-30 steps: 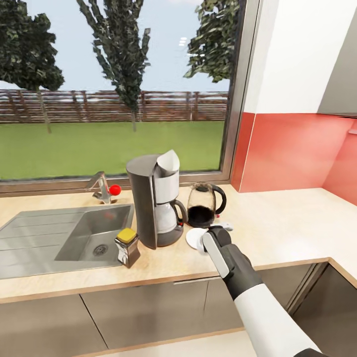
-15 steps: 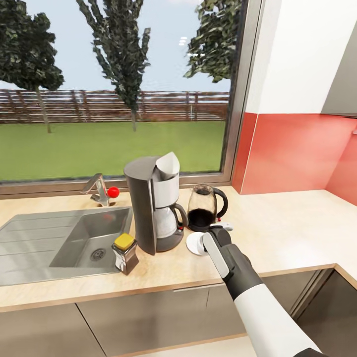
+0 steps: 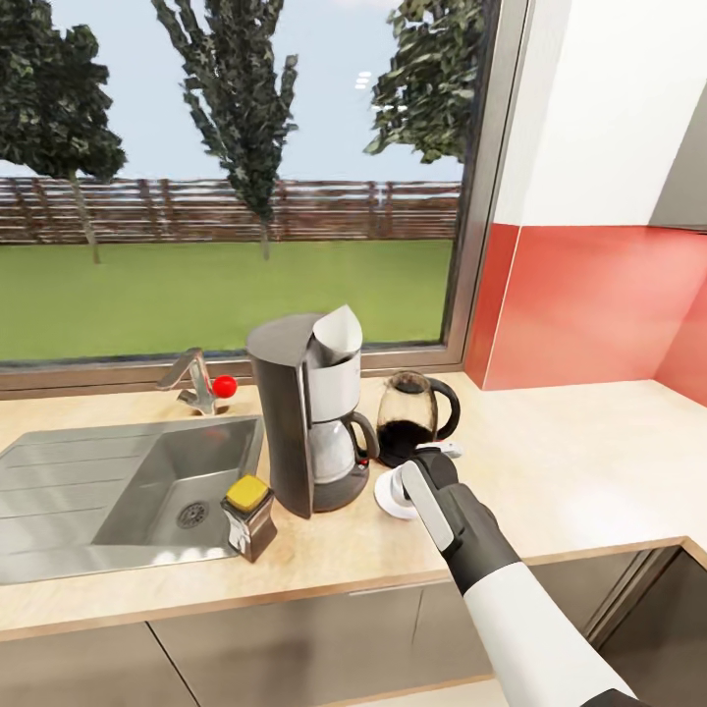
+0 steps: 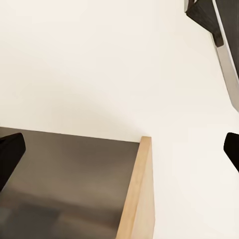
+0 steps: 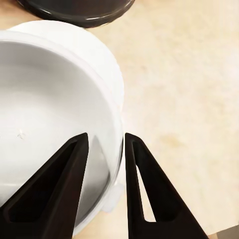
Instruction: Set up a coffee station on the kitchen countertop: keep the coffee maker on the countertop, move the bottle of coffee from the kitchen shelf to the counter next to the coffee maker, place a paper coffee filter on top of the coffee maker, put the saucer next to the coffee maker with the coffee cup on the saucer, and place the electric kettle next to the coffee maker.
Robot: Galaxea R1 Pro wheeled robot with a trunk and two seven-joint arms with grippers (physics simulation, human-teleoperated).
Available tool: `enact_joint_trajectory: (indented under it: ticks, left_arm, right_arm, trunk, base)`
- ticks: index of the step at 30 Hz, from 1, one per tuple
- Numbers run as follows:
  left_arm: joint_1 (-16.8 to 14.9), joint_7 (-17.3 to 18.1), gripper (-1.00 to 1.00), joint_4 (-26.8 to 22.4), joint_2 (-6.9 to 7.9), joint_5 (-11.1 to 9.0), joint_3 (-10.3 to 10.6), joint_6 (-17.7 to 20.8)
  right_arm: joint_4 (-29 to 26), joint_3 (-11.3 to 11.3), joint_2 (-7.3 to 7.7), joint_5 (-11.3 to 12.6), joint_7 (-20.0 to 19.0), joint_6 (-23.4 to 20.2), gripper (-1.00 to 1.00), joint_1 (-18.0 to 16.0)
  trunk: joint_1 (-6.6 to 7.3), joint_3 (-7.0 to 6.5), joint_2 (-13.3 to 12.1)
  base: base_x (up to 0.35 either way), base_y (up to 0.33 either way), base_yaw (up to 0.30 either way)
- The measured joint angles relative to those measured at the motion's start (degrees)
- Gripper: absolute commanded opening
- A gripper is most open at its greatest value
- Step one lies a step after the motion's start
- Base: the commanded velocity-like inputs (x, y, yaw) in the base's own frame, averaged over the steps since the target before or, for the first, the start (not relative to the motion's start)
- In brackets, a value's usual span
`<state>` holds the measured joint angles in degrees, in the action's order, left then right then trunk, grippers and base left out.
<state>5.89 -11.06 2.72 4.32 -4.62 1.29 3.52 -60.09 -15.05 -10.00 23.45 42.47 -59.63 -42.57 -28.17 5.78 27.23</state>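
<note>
- Two dark fingers (image 5: 67,184) of the right pincer (image 5: 102,149) pinch the rim of the coffee cup (image 5: 50,114), one inside the bowl and one outside.
- From the head camera, the right pincer (image 3: 420,471) sits over the cup (image 3: 395,488) and saucer (image 3: 385,501), just right of the coffee maker (image 3: 309,422) on the tabletop (image 3: 550,462).
- Whether the cup touches the saucer cannot be told.
- A paper filter (image 3: 339,339) stands tilted on top of the coffee maker.
- Just behind the cup stands the kettle (image 3: 412,417).
- Near the sink (image 3: 128,481), left of the coffee maker, stands the yellow-lidded bottle of coffee (image 3: 247,516).
- The left pincer (image 4: 119,149) is spread wide, its fingertips (image 4: 10,152) at opposite edges over a wood-edged dark panel (image 4: 64,189).
</note>
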Motion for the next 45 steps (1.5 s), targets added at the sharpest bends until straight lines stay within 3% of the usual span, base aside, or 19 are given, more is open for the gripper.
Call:
enact_joint_trajectory:
  ticks: [45]
  left_arm:
    - [0.0,0.1,1.0,0.0,-0.01,0.0,0.1,0.0]
  right_arm:
    - [3.3,0.2,0.0,0.0,0.2,0.0,-1.0,0.0]
  trunk:
    - [0.0,0.0,0.0]
  base:
    - [0.041,0.0,0.0]
